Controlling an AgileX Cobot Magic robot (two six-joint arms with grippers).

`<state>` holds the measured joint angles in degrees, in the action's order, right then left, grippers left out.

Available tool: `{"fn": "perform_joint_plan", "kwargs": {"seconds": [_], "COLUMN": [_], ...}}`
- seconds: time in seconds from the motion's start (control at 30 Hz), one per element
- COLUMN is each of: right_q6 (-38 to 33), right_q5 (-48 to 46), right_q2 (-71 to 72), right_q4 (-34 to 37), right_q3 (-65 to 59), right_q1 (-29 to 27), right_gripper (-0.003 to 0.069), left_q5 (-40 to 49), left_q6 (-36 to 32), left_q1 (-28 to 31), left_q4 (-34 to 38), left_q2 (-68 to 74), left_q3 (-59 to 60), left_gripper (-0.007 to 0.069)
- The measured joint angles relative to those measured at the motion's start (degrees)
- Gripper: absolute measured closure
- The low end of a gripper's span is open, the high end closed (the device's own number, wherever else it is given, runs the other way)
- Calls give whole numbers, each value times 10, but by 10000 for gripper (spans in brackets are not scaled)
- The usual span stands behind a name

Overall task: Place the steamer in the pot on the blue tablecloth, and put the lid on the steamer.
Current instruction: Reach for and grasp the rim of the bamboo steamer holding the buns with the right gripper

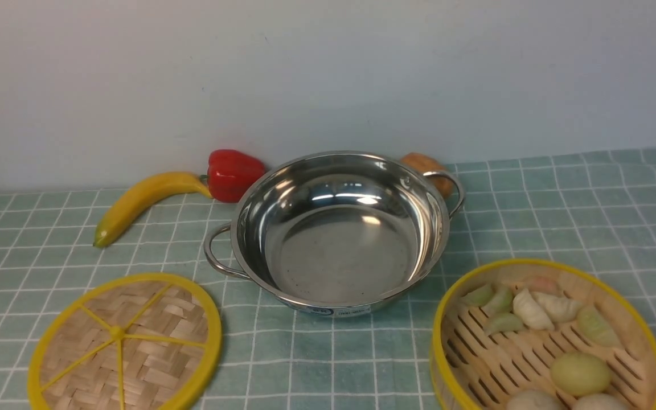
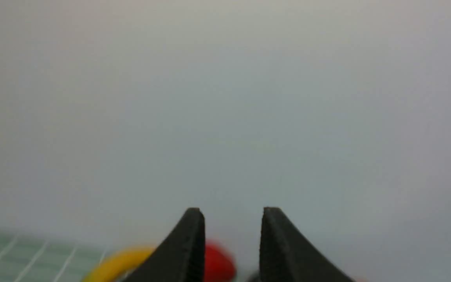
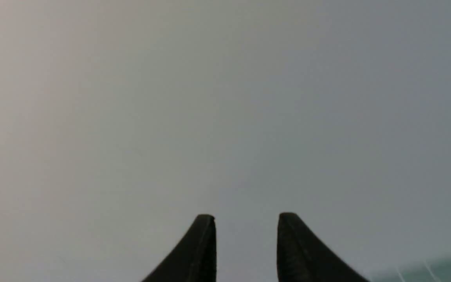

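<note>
Centrally, the pot (image 1: pixel 259 212) stands on the cloth (image 1: pixel 561 210). From it, the lid (image 1: pixel 123 341) lies flat at 8 o'clock and the steamer (image 1: pixel 439 341), with dumplings (image 1: pixel 533 310) inside, at 4 o'clock, both apart from it. The left gripper (image 2: pixel 232 213) and right gripper (image 3: pixel 245 219) show parted fingers gripping nothing.

Empty steel pot (image 1: pixel 339 256) mid blue tablecloth (image 1: pixel 561 205), lid (image 1: pixel 126 341) front-left, filled steamer (image 1: pixel 499 359) front-right

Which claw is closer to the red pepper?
Left, most likely. The left claw points toward the red pepper, which shows just past its tips. The right claw faces only wall and a corner of the blue tablecloth, with no pepper in its view.
</note>
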<state>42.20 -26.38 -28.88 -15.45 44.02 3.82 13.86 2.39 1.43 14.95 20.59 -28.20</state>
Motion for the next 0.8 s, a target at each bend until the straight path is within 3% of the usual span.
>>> {"fn": "perform_joint_plan", "kwargs": {"seconds": [0.03, 0.13, 0.27, 0.3, 0.5, 0.8], "right_q6": [-7, -61, -169, -218, -260, -262], "right_q5": [-83, -229, -340, -389, -413, -268], "right_q2": [-32, -93, -164, -205, -300, -419], "right_q4": [9, 45, 104, 148, 213, 205], "right_q3": [22, 66, 91, 92, 80, 9], "right_q1": [0, 0, 0, 0, 0, 0], "right_gripper": [419, 419, 419, 419, 419, 419], "left_q5": [68, 163, 277, 315, 350, 354], "left_q6": [0, -1, -2, -2, -2, -2], "left_q1": [0, 0, 0, 0, 0, 0], "left_q4": [-21, -50, -83, -92, -100, -111], "left_q2": [49, 115, 204, 243, 329, 387], "left_q3": [-14, -35, -65, -76, -83, -83], "left_gripper": [444, 462, 477, 477, 476, 461]}}
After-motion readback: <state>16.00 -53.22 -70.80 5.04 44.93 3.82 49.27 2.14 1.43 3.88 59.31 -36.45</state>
